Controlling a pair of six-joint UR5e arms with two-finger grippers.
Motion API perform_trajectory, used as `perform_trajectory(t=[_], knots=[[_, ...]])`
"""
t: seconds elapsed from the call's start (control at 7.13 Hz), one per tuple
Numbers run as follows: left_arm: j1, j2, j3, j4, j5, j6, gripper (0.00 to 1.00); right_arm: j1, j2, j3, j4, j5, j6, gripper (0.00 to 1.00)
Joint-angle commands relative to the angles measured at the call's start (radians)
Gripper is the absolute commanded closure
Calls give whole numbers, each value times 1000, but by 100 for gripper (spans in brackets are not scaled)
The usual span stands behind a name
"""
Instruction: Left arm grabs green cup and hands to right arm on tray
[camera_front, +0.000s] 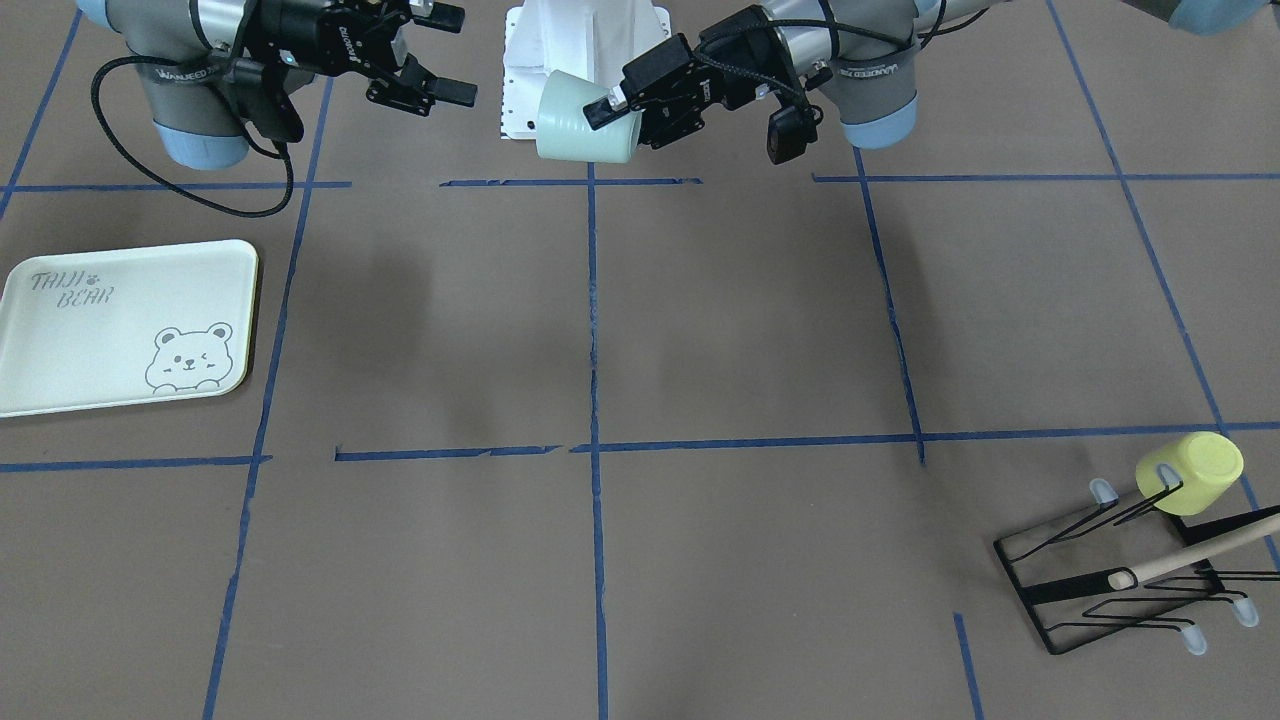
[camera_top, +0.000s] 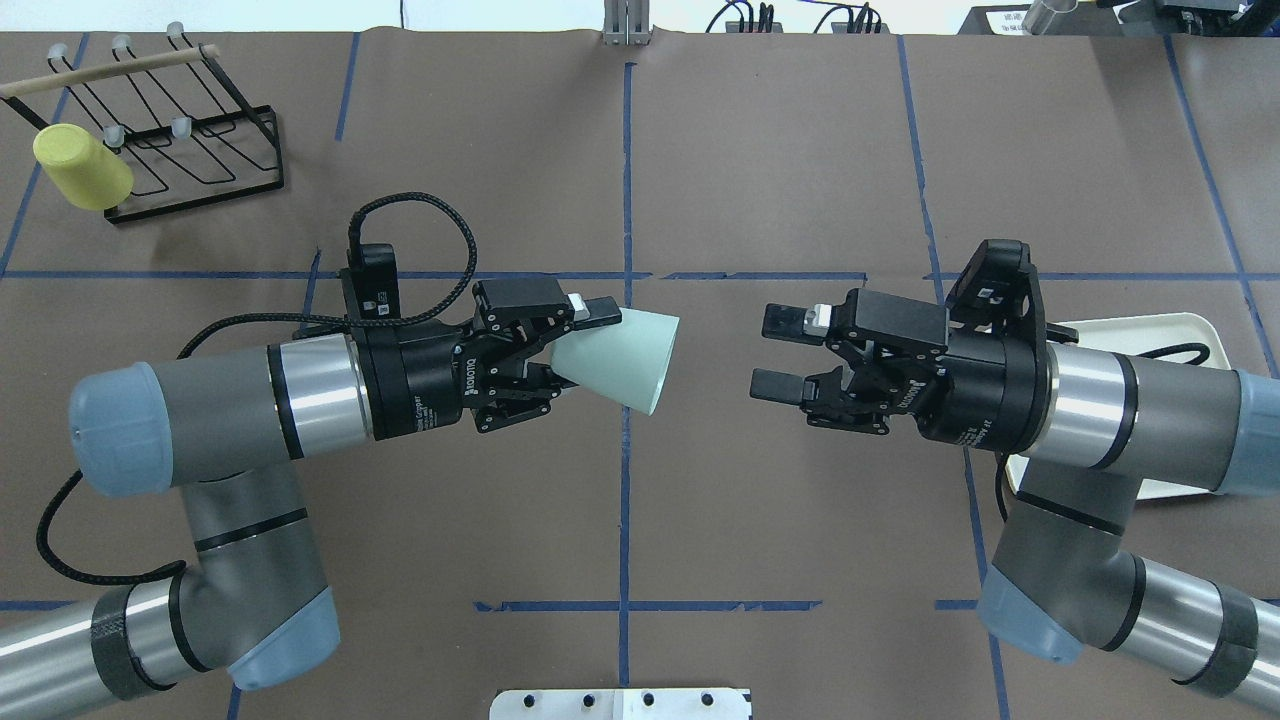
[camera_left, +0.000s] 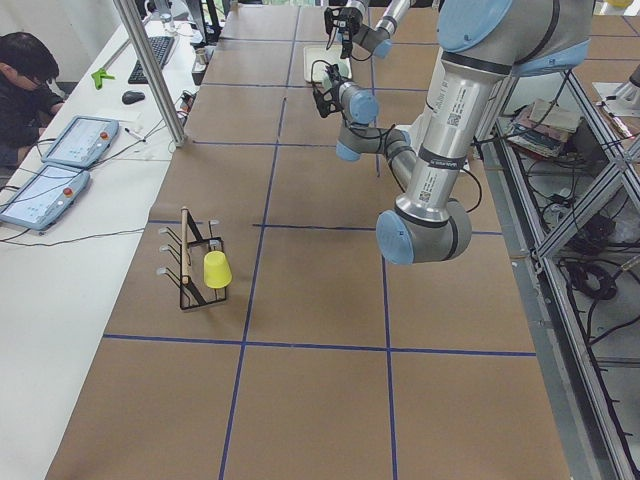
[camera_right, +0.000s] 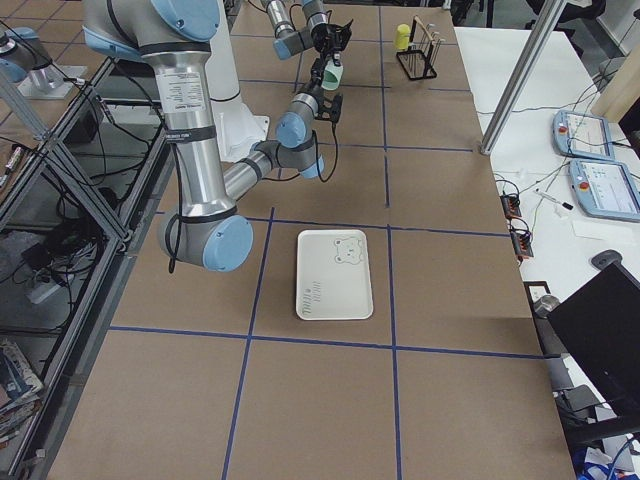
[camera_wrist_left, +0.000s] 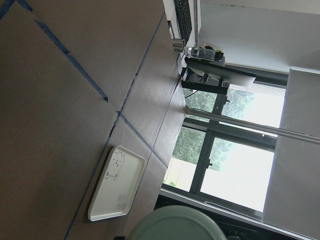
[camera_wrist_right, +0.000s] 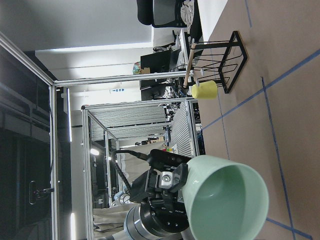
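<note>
The left claw (camera_top: 580, 345) clamps a pale green cup (camera_top: 625, 360) by its narrow base end, one finger pressed along the cup's outer wall, and holds it on its side in the air above the desk (camera_front: 750, 330). The cup's open mouth points across at the right claw (camera_top: 778, 352), whose two fingers stand spread apart with nothing between them. The cup's rim and the right claw's fingertips are near one another but do not touch; a clear gap shows between them in the overhead view. There the cup hangs over the blue tape line (camera_top: 626, 180) that runs down the middle of the brown paper covering. The right wrist camera looks straight into the cup's hollow, with the left claw behind it.

The tray (camera_front: 120, 350), pale cream-green with a grey bear and "TAIJI BEAR" lettering, lies flat on the desk on the robot's right side, well apart from the cup. From overhead it is partly hidden beneath the right arm.

At the far corner on the robot's left, a yellow cup (camera_front: 1190, 472) hangs mouth-down on a prong of a black wire rack (camera_top: 255, 150), which carries a wooden bar (camera_top: 110, 72) along its top.
</note>
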Motion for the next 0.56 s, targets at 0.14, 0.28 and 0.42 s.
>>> perform_trajectory(t=[0.14, 0.28, 0.42], knots=[[1, -6, 1, 0, -2, 0, 41, -18, 54, 0, -75, -10, -4, 0], [2, -5, 1, 0, -2, 0, 41, -21, 60, -2, -82, -12, -4, 0], [4, -6, 1, 2, -2, 0, 41, -23, 74, -17, -83, -16, -4, 0]])
